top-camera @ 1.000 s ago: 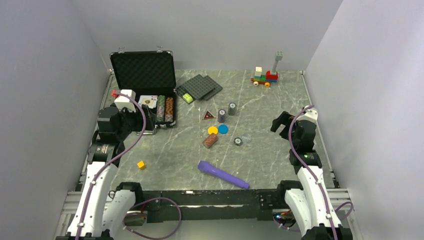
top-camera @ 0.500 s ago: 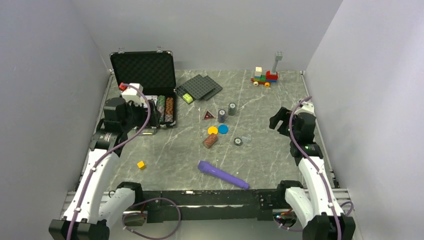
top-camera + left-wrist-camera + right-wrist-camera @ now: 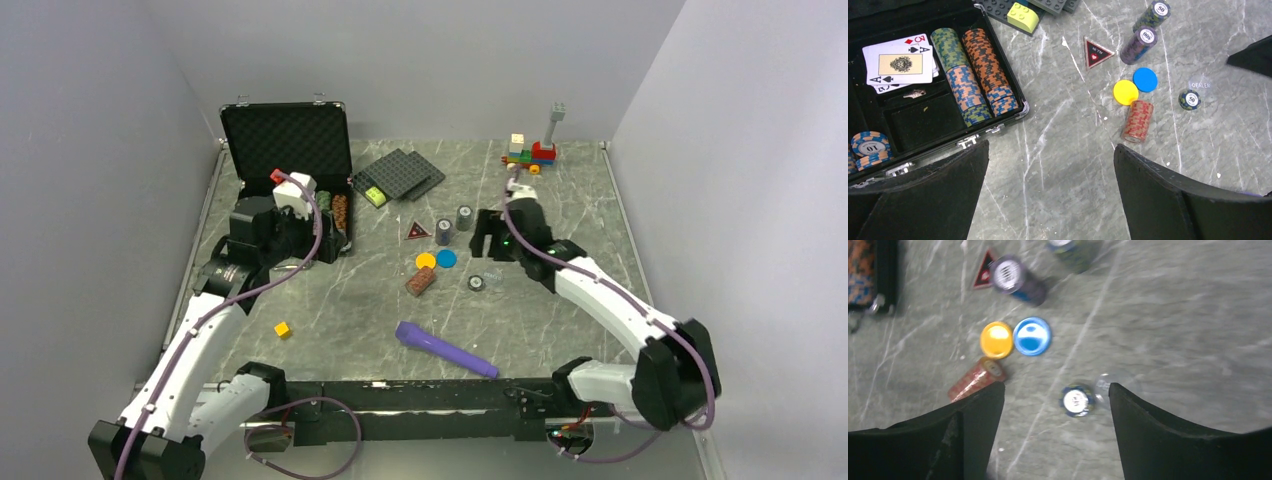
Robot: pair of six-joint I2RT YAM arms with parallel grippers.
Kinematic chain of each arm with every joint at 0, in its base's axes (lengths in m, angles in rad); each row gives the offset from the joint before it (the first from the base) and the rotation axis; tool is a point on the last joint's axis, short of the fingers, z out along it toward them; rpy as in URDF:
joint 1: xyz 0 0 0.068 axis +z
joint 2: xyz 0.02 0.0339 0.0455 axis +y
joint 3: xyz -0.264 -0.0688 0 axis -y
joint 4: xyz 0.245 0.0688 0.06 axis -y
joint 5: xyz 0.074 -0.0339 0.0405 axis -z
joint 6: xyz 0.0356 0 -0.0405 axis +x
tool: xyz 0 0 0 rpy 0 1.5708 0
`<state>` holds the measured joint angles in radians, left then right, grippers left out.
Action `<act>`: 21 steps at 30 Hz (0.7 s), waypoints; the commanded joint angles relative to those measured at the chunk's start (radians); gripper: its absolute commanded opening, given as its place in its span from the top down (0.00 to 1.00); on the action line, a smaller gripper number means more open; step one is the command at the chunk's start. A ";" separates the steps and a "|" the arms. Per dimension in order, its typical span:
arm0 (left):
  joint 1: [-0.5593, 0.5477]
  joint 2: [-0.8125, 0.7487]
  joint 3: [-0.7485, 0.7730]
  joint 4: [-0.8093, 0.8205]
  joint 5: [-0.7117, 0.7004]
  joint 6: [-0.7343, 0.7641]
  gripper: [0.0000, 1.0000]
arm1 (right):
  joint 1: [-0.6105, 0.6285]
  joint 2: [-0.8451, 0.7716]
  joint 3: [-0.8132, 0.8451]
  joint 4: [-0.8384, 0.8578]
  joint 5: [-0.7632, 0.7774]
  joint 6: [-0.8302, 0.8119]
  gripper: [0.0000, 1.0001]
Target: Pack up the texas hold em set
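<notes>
Right gripper [image 3: 1054,387]: jaws apart, nothing between them, over the loose pieces.
- Short chip stack [image 3: 1076,401] is upright, just off centre at 4 o'clock in the wrist view.
- Clear dealer disc [image 3: 1113,385] at 3, touching it or just beside; too faint to tell.
- Blue disc [image 3: 1032,336] at 11 and yellow disc [image 3: 996,339] at 10, edge to edge.
- Red chip stack [image 3: 975,380] lies on its side at 9.
- Purple-topped stack [image 3: 1015,279] and dark red triangle [image 3: 984,274] sit further out, around 11.

Left gripper [image 3: 1050,146]: wide open, empty, above the table [image 3: 1058,190] just beside the front edge of the case [image 3: 918,122]. The case stands open at the table's 10 o'clock corner in the top view. Playing cards [image 3: 898,65] and chip rows [image 3: 978,70] are in it, and one slot is bare.

Handling, my read:
- Chips are stiff, dense and slick-faced. The longer stacks look wrapped in clear film and will likely hold together if pinched high.
- Take the short stack low across its rim, spanning every chip.
- The lying stack will probably roll, so squeeze it end to end along its axis.
- Discs and triangle are thin and flat, so an edge pinch or a slide looks like the way.
</notes>
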<state>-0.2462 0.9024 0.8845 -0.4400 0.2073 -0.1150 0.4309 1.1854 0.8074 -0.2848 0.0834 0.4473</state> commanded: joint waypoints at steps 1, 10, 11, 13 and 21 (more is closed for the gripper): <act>-0.005 -0.019 0.005 0.022 0.005 0.023 0.01 | 0.140 0.115 0.074 0.085 -0.015 0.026 0.16; -0.005 0.017 -0.001 0.038 0.111 0.002 0.01 | 0.384 0.320 0.153 0.128 0.026 -0.182 0.06; -0.005 0.025 0.000 0.038 0.115 0.001 0.01 | 0.397 0.336 0.152 0.137 0.031 -0.190 0.05; -0.005 0.036 0.002 0.035 0.123 0.000 0.01 | 0.419 0.360 0.142 0.158 0.053 -0.204 0.05; -0.005 0.054 0.001 0.035 0.148 -0.004 0.01 | 0.472 0.424 0.106 0.255 0.107 -0.282 0.02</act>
<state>-0.2493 0.9546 0.8825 -0.4316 0.3103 -0.1169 0.8841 1.5879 0.9207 -0.1265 0.1333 0.2291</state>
